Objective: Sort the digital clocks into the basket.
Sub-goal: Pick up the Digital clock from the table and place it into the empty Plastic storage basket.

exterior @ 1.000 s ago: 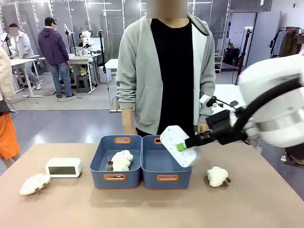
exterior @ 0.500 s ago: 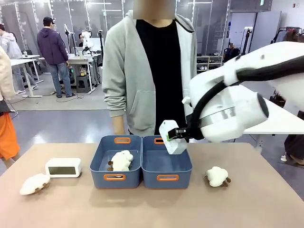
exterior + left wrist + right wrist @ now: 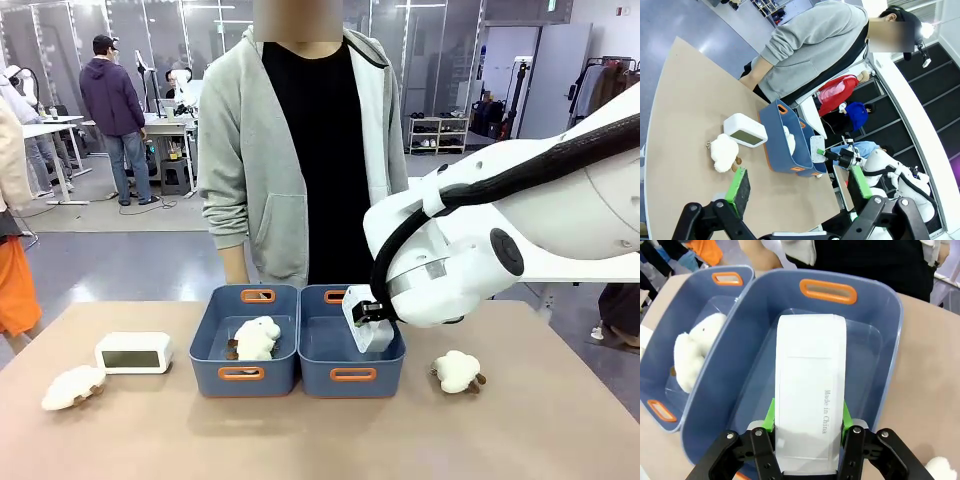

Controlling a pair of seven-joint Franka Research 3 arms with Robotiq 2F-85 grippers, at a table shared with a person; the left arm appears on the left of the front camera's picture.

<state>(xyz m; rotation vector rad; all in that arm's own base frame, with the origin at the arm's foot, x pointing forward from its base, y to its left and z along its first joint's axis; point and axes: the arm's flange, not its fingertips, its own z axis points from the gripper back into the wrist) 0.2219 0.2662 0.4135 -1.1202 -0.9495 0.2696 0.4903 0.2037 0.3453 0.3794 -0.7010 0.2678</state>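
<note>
Tan table [image 3: 320,440]: right gripper [image 3: 808,416] clamps one digital clock [image 3: 810,365] in the right-hand basket [image 3: 886,355], other clock [image 3: 134,352] at 9 o'clock from it; left gripper [image 3: 799,184] spread wide.

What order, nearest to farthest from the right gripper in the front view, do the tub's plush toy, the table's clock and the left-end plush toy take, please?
1. Plush toy, in the left tub.
2. Clock, on the table farther left.
3. Left-end plush toy, by the table's left edge.
</note>
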